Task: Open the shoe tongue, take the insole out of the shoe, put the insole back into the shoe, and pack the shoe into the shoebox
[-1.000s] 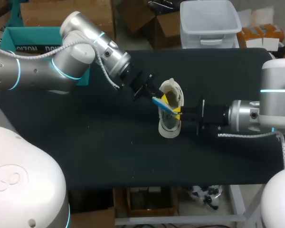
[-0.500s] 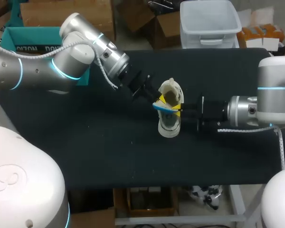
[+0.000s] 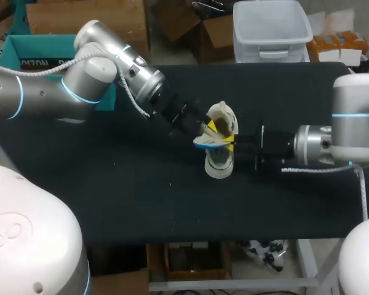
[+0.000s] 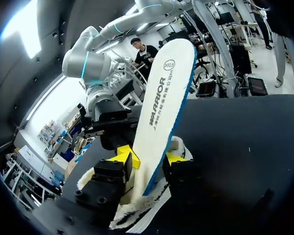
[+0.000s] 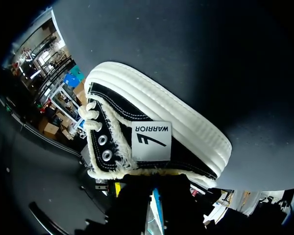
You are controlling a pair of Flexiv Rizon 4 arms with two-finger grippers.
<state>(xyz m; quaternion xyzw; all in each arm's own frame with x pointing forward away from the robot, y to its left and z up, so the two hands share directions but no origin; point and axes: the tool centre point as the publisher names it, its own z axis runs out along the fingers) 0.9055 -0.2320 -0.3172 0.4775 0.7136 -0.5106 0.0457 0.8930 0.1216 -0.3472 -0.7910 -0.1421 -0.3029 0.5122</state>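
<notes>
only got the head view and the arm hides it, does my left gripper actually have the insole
observer: only between its fingers, left wrist view shows the left gripper part open around the insole, a yellow tip on each face
operator: is it clear of the shoe
observer: no, its lower end is down in the shoe, in the fleecy opening
operator: and the right side
observer: right wrist view has the right gripper at the shoe's collar, black side wall ahead; grip unclear

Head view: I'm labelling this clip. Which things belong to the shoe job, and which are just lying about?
Job: black canvas shoe with white sole; white blue-edged foam insole, between left tool's fingers; teal cardboard shoebox; right tool at the shoe.
Just there: black table.
</notes>
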